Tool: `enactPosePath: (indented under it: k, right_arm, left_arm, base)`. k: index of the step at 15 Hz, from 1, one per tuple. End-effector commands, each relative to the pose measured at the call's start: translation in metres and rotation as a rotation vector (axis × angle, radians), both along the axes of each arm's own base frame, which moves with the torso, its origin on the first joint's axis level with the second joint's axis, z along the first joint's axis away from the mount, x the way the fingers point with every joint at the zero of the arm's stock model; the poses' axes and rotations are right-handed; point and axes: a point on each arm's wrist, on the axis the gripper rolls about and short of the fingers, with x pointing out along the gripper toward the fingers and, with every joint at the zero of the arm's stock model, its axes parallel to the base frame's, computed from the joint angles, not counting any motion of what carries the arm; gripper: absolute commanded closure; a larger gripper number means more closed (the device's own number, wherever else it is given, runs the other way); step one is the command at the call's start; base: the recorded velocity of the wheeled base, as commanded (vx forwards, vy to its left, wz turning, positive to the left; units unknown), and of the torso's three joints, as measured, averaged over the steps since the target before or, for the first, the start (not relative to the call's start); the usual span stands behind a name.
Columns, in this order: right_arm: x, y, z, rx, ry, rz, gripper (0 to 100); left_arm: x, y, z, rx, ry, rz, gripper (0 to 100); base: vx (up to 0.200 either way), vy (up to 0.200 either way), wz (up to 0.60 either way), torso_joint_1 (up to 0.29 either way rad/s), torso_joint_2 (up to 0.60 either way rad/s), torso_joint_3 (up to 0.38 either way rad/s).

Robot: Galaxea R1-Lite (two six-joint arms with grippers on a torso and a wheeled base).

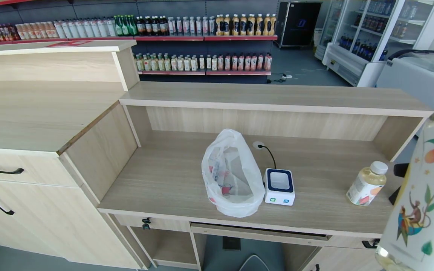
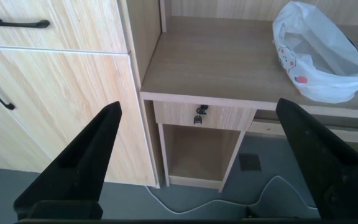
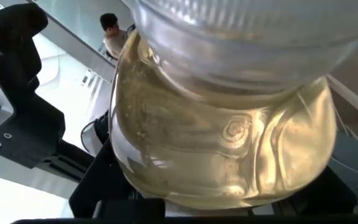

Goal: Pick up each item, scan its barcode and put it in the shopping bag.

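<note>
A large bottle of pale yellow drink, with a white label of leaves and fruit, hangs close to the head camera at the far right, off the counter's right end. My right gripper is shut on that bottle, and a black finger shows beside it. A smaller bottle with a white cap stands on the counter's right side. The white shopping bag stands open mid-counter with nothing inside, next to the white scanner. My left gripper is open, above counter height in front of the counter's left end, away from the bag.
The wooden counter has a raised back ledge and a taller cabinet with black-handled drawers on the left. A cable runs from the scanner to the back. Drink shelves and fridges stand in the store behind.
</note>
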Motion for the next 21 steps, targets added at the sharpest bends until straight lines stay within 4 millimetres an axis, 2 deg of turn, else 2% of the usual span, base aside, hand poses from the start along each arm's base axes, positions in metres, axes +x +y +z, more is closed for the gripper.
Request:
enactPosePath:
  k: [1, 8, 14, 15, 16, 17, 18, 19, 21]
  right_arm:
    - [-0.005, -0.001, -0.002, 0.000, -0.002, 0.003, 100]
    - [-0.006, -0.001, -0.007, -0.004, 0.016, 0.005, 100]
    - [-0.002, -0.002, -0.008, -0.007, 0.017, -0.070, 100]
    - [0.005, -0.002, -0.010, -0.016, 0.005, -0.127, 100]
    - [0.023, -0.003, -0.015, -0.053, -0.063, -0.245, 100]
    - [0.051, -0.005, -0.028, -0.150, -0.159, -0.399, 100]
    - [0.081, -0.015, -0.043, -0.296, -0.246, -0.586, 100]
    - [0.103, -0.032, -0.056, -0.381, -0.285, -0.695, 100]
    - [0.128, -0.054, -0.079, -0.458, -0.366, -0.774, 100]
  left_arm:
    - [0.000, 0.000, 0.000, 0.000, -0.001, 0.000, 0]
    - [0.000, 0.000, 0.000, 0.000, -0.001, 0.000, 0]
    - [0.000, 0.000, 0.000, 0.000, -0.001, 0.000, 0]
    - [0.000, 0.000, 0.000, 0.000, -0.001, 0.000, 0]
    - [0.000, 0.000, 0.000, -0.002, -0.001, 0.000, 0]
    - [0.000, 0.000, 0.000, 0.000, -0.001, 0.000, 0]
    - [0.000, 0.000, 0.000, 0.000, -0.001, 0.000, 0]
    - [0.000, 0.000, 0.000, 0.000, -0.001, 0.000, 0]
    - [0.000, 0.000, 0.000, 0.000, -0.001, 0.000, 0]
  base:
    - [0.000, 0.000, 0.00, 0.000, 0.00, 0.000]
    - [0.000, 0.000, 0.00, 0.000, 0.00, 0.000]
    - [0.000, 0.000, 0.00, 0.000, 0.00, 0.000]
    - [0.000, 0.000, 0.00, 0.000, 0.00, 0.000]
    - [0.000, 0.000, 0.00, 0.000, 0.00, 0.000]
    - [0.000, 0.000, 0.00, 0.000, 0.00, 0.000]
    - [0.000, 0.000, 0.00, 0.000, 0.00, 0.000]
    - [0.000, 0.000, 0.00, 0.000, 0.00, 0.000]
    - [0.000, 0.000, 0.00, 0.000, 0.00, 0.000]
